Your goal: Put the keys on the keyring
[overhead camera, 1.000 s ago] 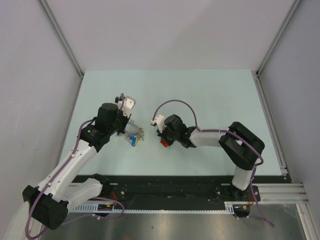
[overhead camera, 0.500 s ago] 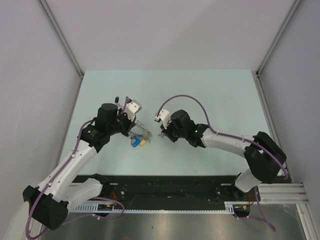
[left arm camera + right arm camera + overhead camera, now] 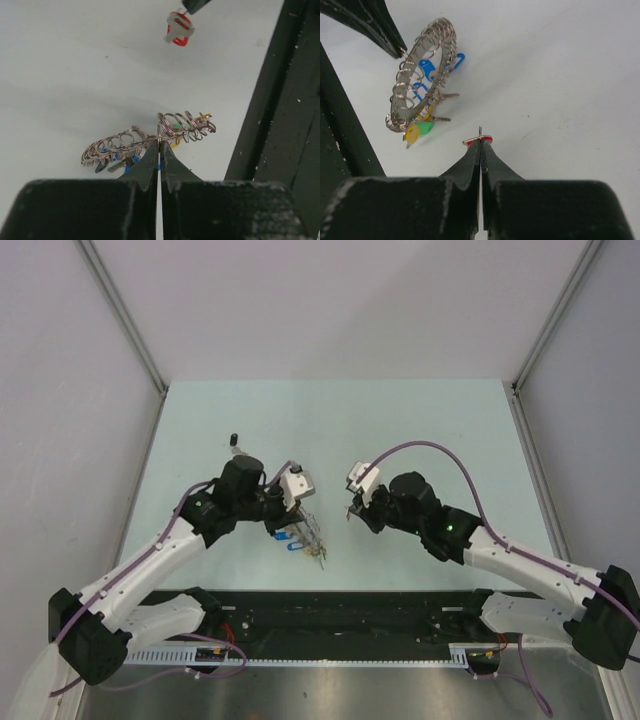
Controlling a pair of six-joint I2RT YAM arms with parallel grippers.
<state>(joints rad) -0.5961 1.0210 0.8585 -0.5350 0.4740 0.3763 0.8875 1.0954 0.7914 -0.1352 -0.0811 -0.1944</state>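
Note:
The keyring is a large silver wire ring fringed with small split rings and keys with blue, yellow and green heads. My left gripper is shut on its wire and holds it off the table; it also shows in the top view and the right wrist view. My right gripper is shut on the red-headed key, gripped edge-on, to the right of the ring and apart from it. The left wrist view shows that red key hanging from the right fingertips beyond the ring.
A black rail runs along the table's near edge, close under the keyring, and fills the right side of the left wrist view. A small black object stands on the table behind the left arm. Grey walls enclose three sides.
My left gripper carried the keyring right and toward the near edge. My right arm swung right and stretched out, lifting the red key off the table.

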